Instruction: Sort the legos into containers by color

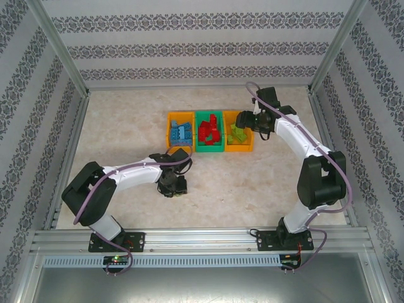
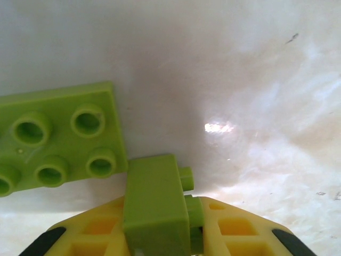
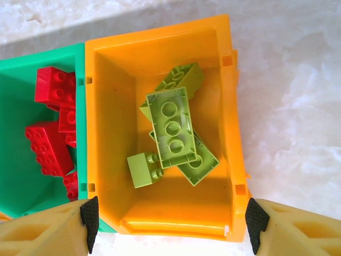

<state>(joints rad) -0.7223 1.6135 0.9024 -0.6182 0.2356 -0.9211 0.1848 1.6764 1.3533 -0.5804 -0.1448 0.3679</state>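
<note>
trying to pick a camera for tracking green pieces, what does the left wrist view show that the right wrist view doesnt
Left wrist: the left end effector shut on a small light green lego, beside a flat green plate lying on the table.
Right wrist: the open right end effector above an orange bin holding several green legos, next to a green bin with red legos.
Both: yellow fingers, light green pieces and the pale table.
</note>
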